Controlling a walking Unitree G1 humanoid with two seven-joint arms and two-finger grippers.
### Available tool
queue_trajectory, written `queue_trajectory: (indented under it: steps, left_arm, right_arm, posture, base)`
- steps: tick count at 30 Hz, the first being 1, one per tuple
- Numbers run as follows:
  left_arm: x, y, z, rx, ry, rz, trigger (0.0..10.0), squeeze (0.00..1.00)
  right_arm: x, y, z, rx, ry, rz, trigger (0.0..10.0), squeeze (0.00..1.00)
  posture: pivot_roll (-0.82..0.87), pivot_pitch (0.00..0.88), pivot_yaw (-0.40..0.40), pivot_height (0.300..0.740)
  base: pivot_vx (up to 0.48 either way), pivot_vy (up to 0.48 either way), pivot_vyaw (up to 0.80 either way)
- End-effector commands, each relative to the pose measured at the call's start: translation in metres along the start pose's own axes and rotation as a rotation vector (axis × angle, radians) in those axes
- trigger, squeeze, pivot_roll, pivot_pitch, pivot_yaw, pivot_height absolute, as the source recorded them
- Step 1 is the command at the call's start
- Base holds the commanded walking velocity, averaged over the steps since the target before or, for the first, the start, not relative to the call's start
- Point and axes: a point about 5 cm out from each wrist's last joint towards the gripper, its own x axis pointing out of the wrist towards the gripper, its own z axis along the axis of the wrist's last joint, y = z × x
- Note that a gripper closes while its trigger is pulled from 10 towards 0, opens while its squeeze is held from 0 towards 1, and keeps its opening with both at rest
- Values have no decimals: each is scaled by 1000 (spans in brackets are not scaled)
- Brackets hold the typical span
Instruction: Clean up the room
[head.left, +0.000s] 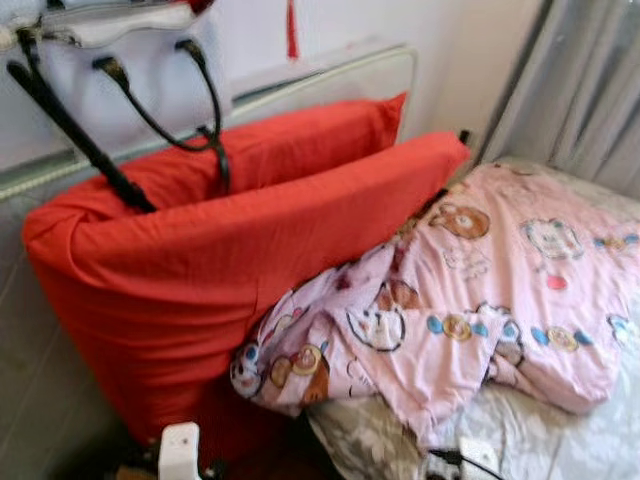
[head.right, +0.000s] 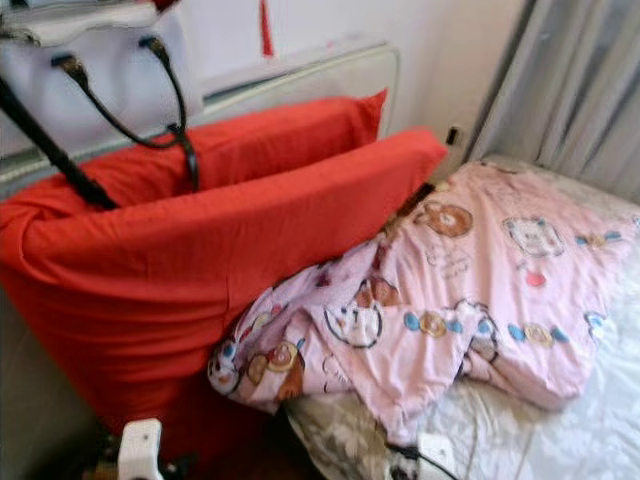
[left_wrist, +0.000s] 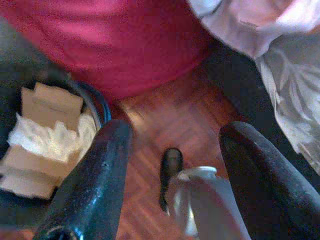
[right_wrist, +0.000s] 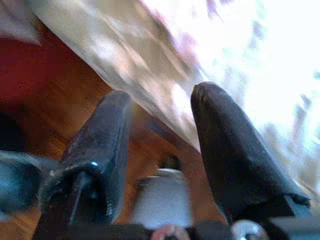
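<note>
Hanging low over the wooden floor (left_wrist: 165, 120), we see our left end effector (left_wrist: 172, 165) with fingers spread apart and empty beside a bin (left_wrist: 45, 145) of paper scraps; our right end effector (right_wrist: 160, 150) hangs likewise open and empty by the bed (head.left: 560, 440). Farther on, a crumpled pink cartoon-print quilt (head.left: 470, 300) sprawls along the bed against an upright, folded red cushion (head.left: 200, 270).

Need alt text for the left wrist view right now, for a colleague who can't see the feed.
The left gripper hangs with its jaws open above a reddish wooden floor. A dark bin holding cardboard and crumpled white paper sits on one side; a red cushion and the pale bedding lie beyond.
</note>
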Motion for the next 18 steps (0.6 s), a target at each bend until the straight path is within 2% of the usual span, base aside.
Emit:
queue_trajectory:
  steps: [1,6,9,12,14,18]
  left_arm:
    - [3,-11,8,-19,-37,-26,10000,0]
    - [5,-15,16,-15,-66,-39,10000,0]
    - [6,-19,25,-20,-106,-53,10000,0]
    - [7,-22,39,-29,-179,-79,10000,0]
    - [7,-23,56,-54,-276,-101,10000,0]
    - [4,-25,72,-37,-384,-140,10000,0]
  right_arm:
    - [-2,-5,-6,0,7,-23,10000,0]
    - [2,13,-2,7,-21,0,10000,0]
    - [4,19,11,15,-70,11,10000,0]
    - [7,23,32,17,-147,28,10000,0]
    - [7,23,49,22,-229,47,10000,0]
    - [5,19,60,-8,-300,54,10000,0]
  posture:
    - [68,0,-42,740]
    - [64,0,-40,740]
    - [61,0,-38,740]
    - [57,0,-38,740]
    - [55,0,-41,740]
    - [53,0,-37,740]
  base:
    - [0,0,0]
    - [0,0,0]
    - [0,0,0]
    - [0,0,0]
    - [0,0,0]
    - [0,0,0]
